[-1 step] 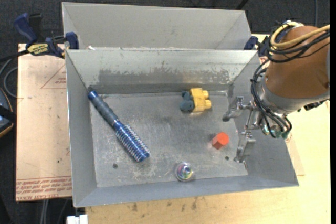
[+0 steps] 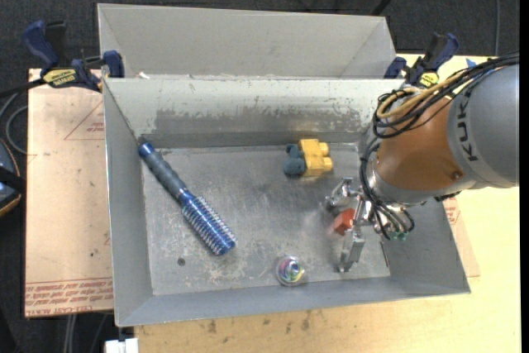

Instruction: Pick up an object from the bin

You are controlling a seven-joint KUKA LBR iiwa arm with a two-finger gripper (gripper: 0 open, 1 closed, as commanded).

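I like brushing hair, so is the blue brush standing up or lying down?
Lying down. The blue brush rests flat on the bin floor, handle toward the back wall.

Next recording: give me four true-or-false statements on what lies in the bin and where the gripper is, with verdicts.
1. A blue brush lies in the left half of the bin. True.
2. The yellow toy lies by the wall at the view's lower edge. False: it lies by the upper wall, right of centre.
3. The gripper is over the brush. False: it is in the bin's right part, apart from the brush.
4. A small shiny round thing lies by the lower wall. True.
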